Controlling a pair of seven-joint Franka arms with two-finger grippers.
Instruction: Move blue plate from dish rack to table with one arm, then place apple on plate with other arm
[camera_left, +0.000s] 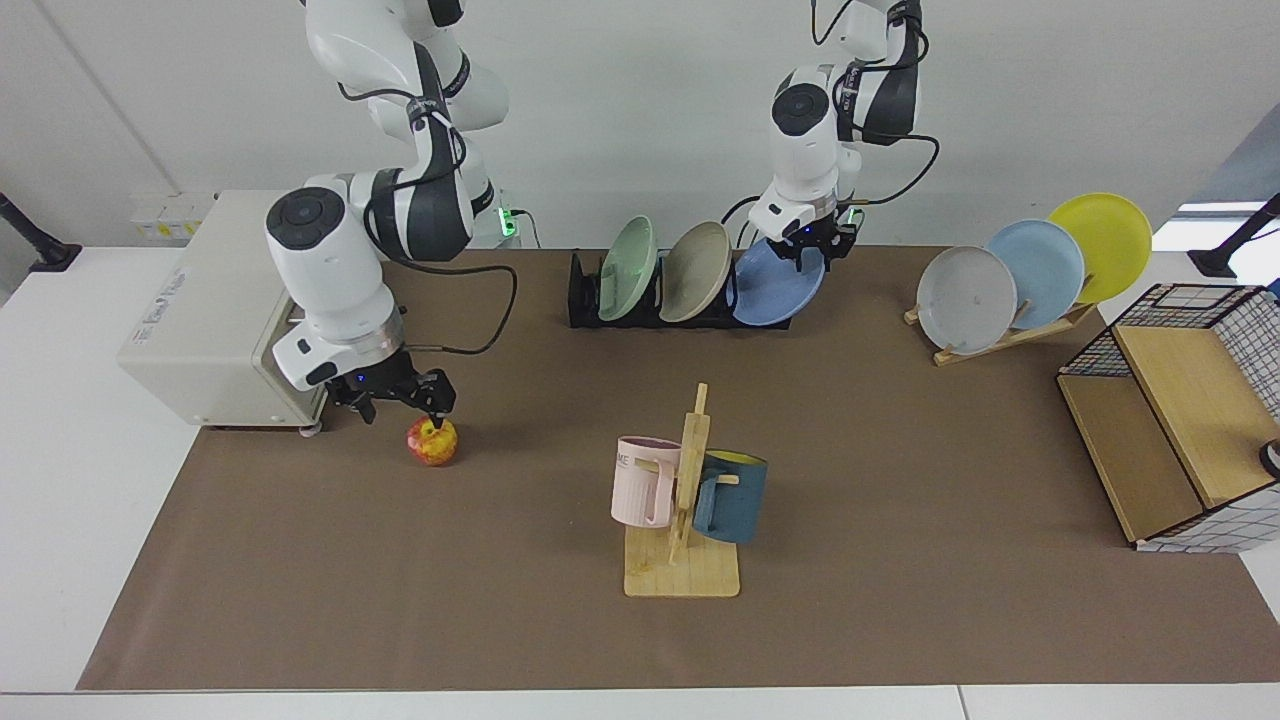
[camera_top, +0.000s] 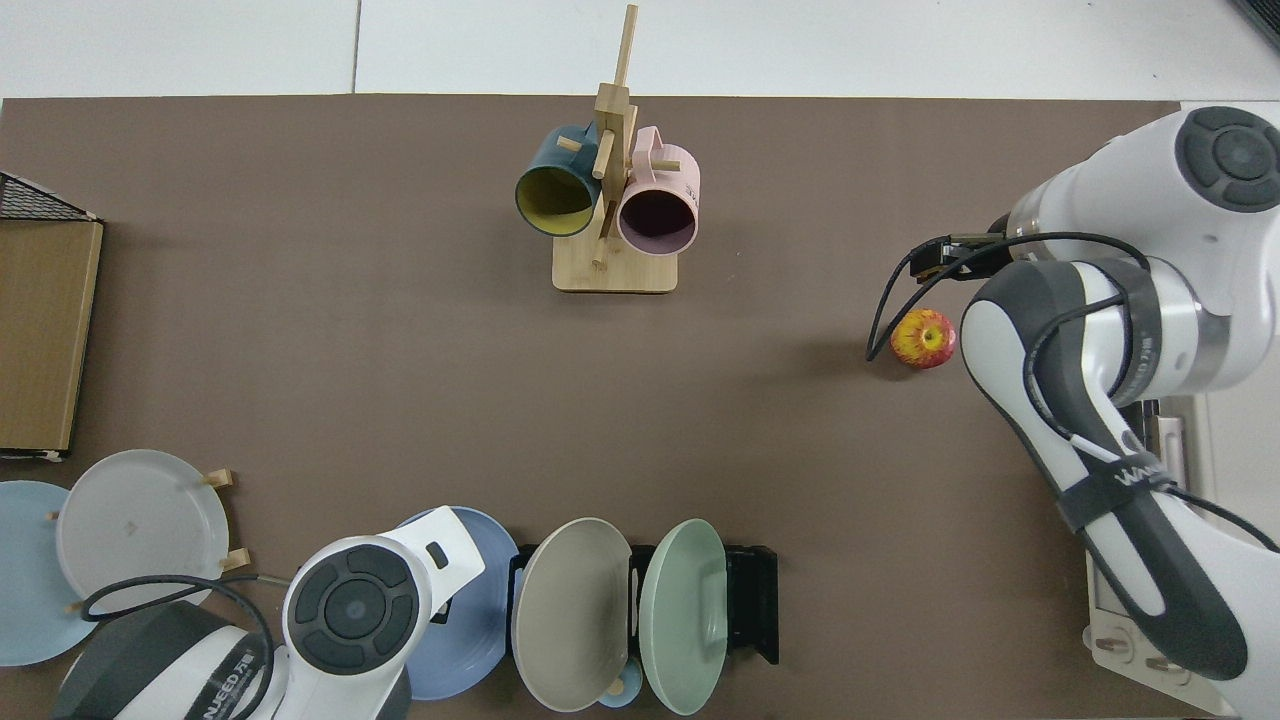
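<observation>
The blue plate (camera_left: 775, 290) leans at the end slot of the black dish rack (camera_left: 585, 300), on the brown-matted table (camera_left: 900, 450). My left gripper (camera_left: 812, 250) comes down from above and is closing on the plate's top rim. In the top view that arm covers part of the blue plate (camera_top: 478, 620). The apple (camera_left: 432, 441), red and yellow, lies on the mat in front of the toaster oven. My right gripper (camera_left: 400, 408) hovers open just above and behind it, one fingertip over its top. In the top view that gripper shows beside the apple (camera_top: 923, 338).
A green plate (camera_left: 628, 268) and a beige plate (camera_left: 695, 270) stand in the same rack. A toaster oven (camera_left: 210, 320) sits close behind the right gripper. A mug tree (camera_left: 685, 500) stands mid-table; a wooden plate stand (camera_left: 1000, 335) and a wire shelf (camera_left: 1170, 420) are further along.
</observation>
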